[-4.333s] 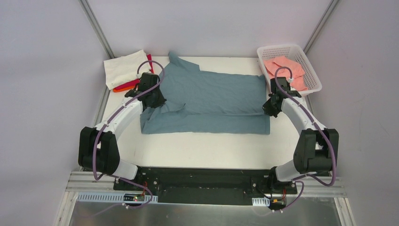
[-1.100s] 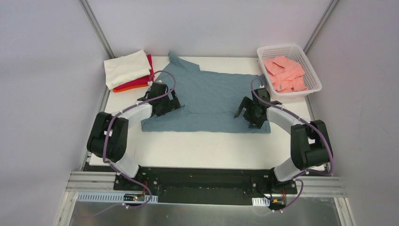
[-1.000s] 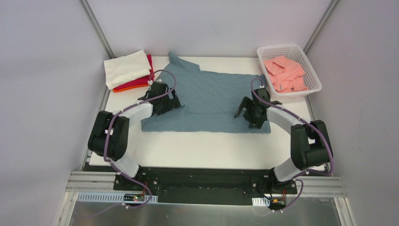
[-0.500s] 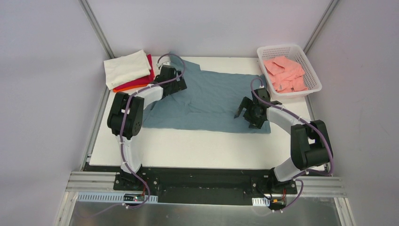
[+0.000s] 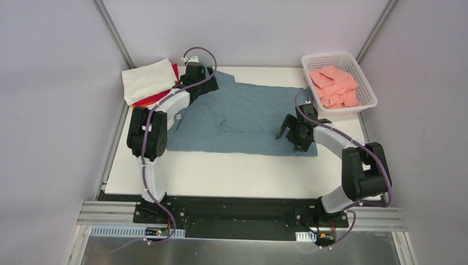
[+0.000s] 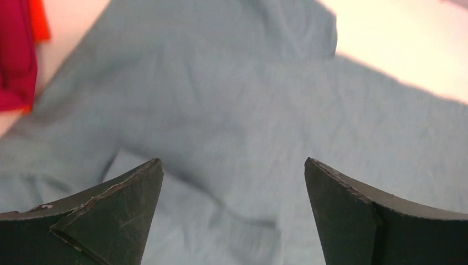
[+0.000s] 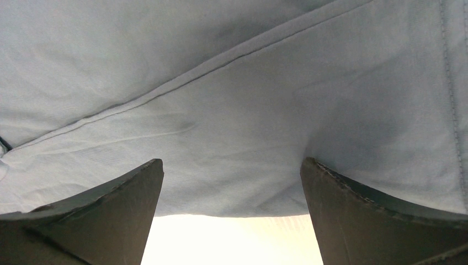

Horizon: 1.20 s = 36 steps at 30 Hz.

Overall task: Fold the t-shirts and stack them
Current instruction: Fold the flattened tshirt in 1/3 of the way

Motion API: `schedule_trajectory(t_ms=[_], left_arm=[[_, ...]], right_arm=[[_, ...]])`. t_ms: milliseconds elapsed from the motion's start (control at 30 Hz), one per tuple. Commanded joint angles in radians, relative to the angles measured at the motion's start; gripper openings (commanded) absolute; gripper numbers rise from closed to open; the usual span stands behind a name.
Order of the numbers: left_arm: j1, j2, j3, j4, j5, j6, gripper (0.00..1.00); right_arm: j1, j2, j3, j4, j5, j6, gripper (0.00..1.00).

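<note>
A slate blue-grey t-shirt (image 5: 243,116) lies spread across the middle of the table. My left gripper (image 5: 208,85) hovers open over its far-left sleeve; in the left wrist view the gripper (image 6: 232,160) has only blue cloth (image 6: 237,94) under it and nothing between the fingers. My right gripper (image 5: 288,139) stands open low over the shirt's near-right hem. The right wrist view shows that gripper (image 7: 232,160) straddling the hem edge (image 7: 232,210), with bare table (image 7: 232,240) below. Folded t-shirts (image 5: 148,80) are stacked at the far left: cream on top, red and orange beneath.
A white lattice basket (image 5: 364,77) at the far right holds salmon-pink shirts (image 5: 334,85). The red shirt (image 6: 16,61) of the stack shows at the left edge of the left wrist view. Metal frame posts rise at both far corners.
My left arm has swung from the shirt's left middle to its far-left sleeve, gripper now open. The shirt's left side lies flatter. The right arm has moved down over the shirt's near-right hem.
</note>
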State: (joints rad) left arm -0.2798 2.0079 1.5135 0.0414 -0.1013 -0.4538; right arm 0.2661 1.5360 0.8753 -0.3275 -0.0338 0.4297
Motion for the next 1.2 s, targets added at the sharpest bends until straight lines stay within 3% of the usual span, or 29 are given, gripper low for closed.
schedule_trajectory(t_ms=[0,267,467,633,767,867,1167], left_arm=[[-0.002,-0.237,-0.179,-0.072,0.051,-0.035,1.0],[-0.001,-0.43,-0.56,-0.078,0.098,-0.131,1.0],[0.0,-0.414,-0.646,-0.083,0.05,-0.153,1.0],[0.002,-0.412,-0.697,-0.17,0.064,-0.233,1.0],[0.001,-0.564,-0.816,-0.29,0.0,-0.336,1.0],[-0.001,-0.674,-0.905,-0.403,-0.01,-0.377,1.0],[-0.019,-1.052,-1.13,-0.476,0.04,-0.487,1.0]], right_arm=[[-0.003,-0.07,0.014,-0.04,0.022,-0.014,0.99],[-0.009,-0.137,-0.016,-0.02,0.087,-0.032,0.99],[-0.027,-0.052,-0.028,0.08,0.074,-0.048,0.99],[-0.031,-0.018,-0.038,0.015,0.071,-0.007,0.99],[-0.032,-0.109,-0.122,-0.067,0.09,0.032,0.99],[-0.029,-0.169,-0.187,-0.115,-0.012,0.055,0.99],[0.006,-0.579,-0.376,-0.376,0.011,0.288,0.99]])
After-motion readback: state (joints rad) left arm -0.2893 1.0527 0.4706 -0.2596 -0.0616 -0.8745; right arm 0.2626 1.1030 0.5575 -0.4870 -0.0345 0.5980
